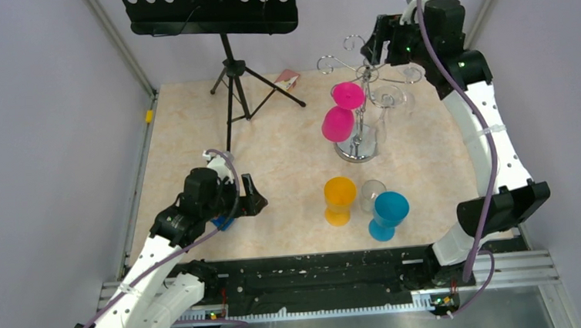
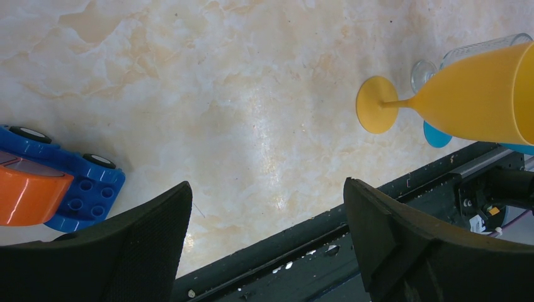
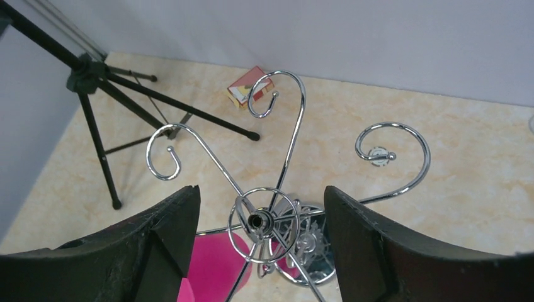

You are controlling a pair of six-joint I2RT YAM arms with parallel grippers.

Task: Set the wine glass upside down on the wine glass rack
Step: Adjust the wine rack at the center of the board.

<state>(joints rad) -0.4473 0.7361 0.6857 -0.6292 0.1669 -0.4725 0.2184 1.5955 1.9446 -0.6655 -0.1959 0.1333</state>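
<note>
Because the clear wine glass [image 1: 389, 97] on the wine glass rack [image 1: 358, 152] looks thin, slippery and easy to break, its stem seems safest to hold; the right gripper [image 3: 259, 211] is spread apart, empty.

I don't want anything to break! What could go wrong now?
The right pincer hangs open right over the wine glass rack; bumping its hooks could shake off the hanging glasses. The orange glass, clear glass and blue glass stand crowded together, so grabbing one might topple another.
</note>
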